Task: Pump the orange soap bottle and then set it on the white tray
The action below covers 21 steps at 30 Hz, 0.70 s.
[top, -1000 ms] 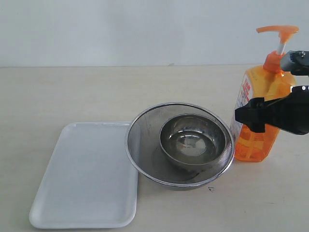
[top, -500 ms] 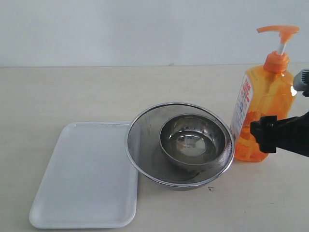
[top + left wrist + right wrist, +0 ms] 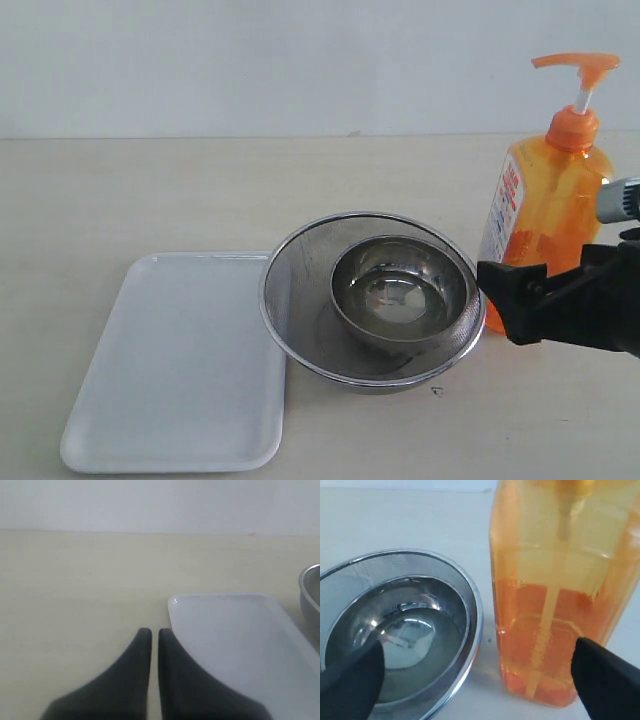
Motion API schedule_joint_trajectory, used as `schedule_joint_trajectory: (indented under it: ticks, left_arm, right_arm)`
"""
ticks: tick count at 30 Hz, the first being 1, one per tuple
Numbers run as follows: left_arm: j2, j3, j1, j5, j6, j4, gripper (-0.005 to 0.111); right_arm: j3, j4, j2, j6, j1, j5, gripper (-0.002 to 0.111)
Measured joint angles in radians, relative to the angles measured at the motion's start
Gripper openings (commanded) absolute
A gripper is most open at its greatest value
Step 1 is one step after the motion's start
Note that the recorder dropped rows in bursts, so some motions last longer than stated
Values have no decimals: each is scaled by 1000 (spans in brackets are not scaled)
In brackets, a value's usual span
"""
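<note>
The orange soap bottle [image 3: 545, 215] stands upright on the table at the far right, pump head raised, white label facing the strainer. My right gripper [image 3: 477, 655] is open in front of it. One black finger [image 3: 510, 300] reaches across the bottle's lower body in the exterior view. In the right wrist view the bottle [image 3: 555, 605] stands just ahead of the wide jaws, nearer one finger, and nothing is held. The white tray [image 3: 180, 370] lies flat at the left. My left gripper [image 3: 151, 632] is shut and empty well above the table, short of the tray.
A round steel mesh strainer [image 3: 300, 290] with a steel bowl [image 3: 400, 290] inside it sits between tray and bottle, overlapping the tray's right edge and nearly touching the bottle. The strainer [image 3: 470, 605] lies ahead of my right gripper's other finger. A wall runs behind the table.
My right gripper pulled back to the right, then came forward again, in the exterior view now across the bottle's base instead of its middle. The bottle, tray and strainer have not moved.
</note>
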Motion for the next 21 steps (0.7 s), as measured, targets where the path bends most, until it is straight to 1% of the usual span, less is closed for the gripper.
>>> schedule_joint_trajectory:
  ticks: [3, 8, 9, 13, 15, 20, 21]
  left_arm:
    - [0, 0, 0, 0, 0, 0, 5]
    - [0, 0, 0, 0, 0, 0, 5]
    - [0, 0, 0, 0, 0, 0, 5]
    - [0, 0, 0, 0, 0, 0, 5]
    - [0, 0, 0, 0, 0, 0, 5]
    - [0, 0, 0, 0, 0, 0, 5]
    - [0, 0, 0, 0, 0, 0, 5]
  right_arm:
    - [5, 0, 0, -15, 0, -63, 90]
    - [77, 16, 0, -27, 0, -295, 90]
    - [108, 34, 0, -41, 0, -369, 90]
    - [139, 48, 5, -67, 0, -449, 90]
    - [139, 60, 54, -71, 0, -508, 90]
    - [139, 71, 313, -34, 0, -760, 90]
    - [137, 76, 337, -27, 0, -783, 90]
